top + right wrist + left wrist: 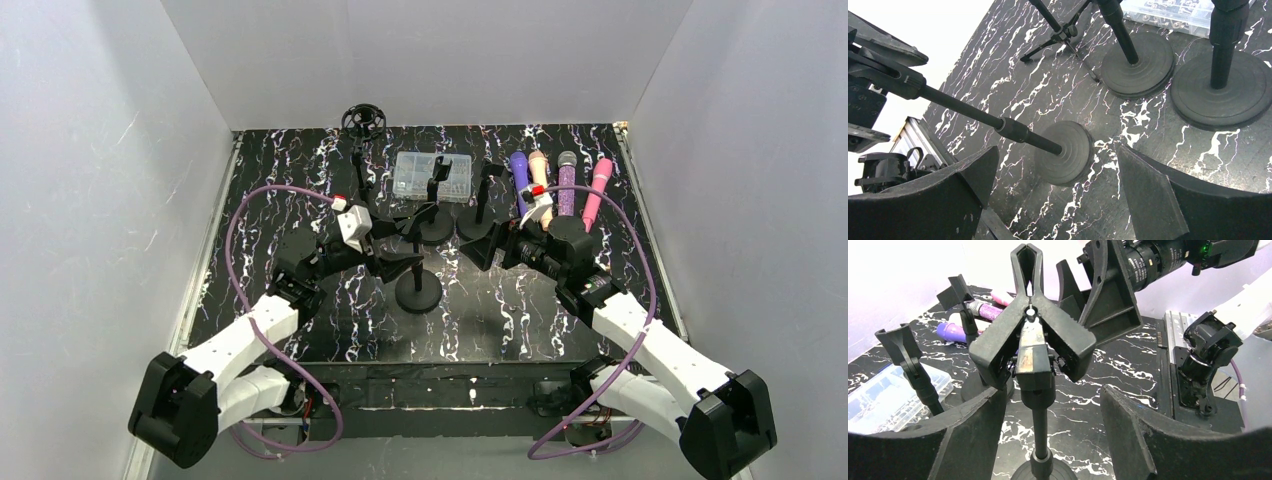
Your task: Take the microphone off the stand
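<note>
The front mic stand [418, 288] has a black spring clip [1030, 335] on top, and the clip holds no microphone. My left gripper [386, 258] is open, with its fingers on either side of the stand's pole [1040, 430] just below the clip and not touching it. My right gripper [492, 248] is open and empty, hovering to the right of that stand, whose round base [1065, 152] lies between its fingers in the right wrist view. Several microphones lie flat at the back right: purple [519, 172], beige [540, 168], purple-and-silver [567, 182] and pink [596, 190].
Two more round-base stands [436, 225] [478, 222] with empty clips stand behind the front one. A tripod stand with a ring shock mount [362, 121] is at the back left. A clear plastic parts box [432, 175] lies at the back centre. White walls enclose the table.
</note>
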Tool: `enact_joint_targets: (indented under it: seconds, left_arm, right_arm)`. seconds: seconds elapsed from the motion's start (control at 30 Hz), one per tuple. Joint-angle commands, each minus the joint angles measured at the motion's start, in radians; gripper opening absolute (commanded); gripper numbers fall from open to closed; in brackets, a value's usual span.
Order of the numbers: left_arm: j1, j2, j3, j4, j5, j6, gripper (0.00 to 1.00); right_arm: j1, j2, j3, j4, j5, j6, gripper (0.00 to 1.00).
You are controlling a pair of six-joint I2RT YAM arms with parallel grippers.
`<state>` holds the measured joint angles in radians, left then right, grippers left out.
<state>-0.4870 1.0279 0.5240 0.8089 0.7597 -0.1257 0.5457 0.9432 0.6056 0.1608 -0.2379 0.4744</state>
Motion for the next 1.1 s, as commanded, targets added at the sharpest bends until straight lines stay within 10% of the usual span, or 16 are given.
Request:
enact_joint_targets:
  seconds: [0.0,0.53,0.87,1.07]
  left_arm:
    - [-0.001,0.046,-0.025,0.150,-0.018,-0.010,0.65]
    - [-0.005,0.182,0.044,0.343,-0.034,-0.134,0.48]
    - [-0.015,0.222,0.065,0.341,-0.027,-0.183,0.00]
    - [-0.015,0.177,0.117,0.149,-0.152,-0.284,0.00]
  right_arm:
    - [0.007,0.000,-0.006,0.062,0.012,-0.010,0.98]
    - [0.016,0.011,-0.006,0.054,0.019,-0.027,0.98]
    - [0.023,0.009,-0.009,0.057,0.009,-0.035,0.98]
    - [0.061,0.008,-0.026,0.104,-0.046,-0.072,0.98]
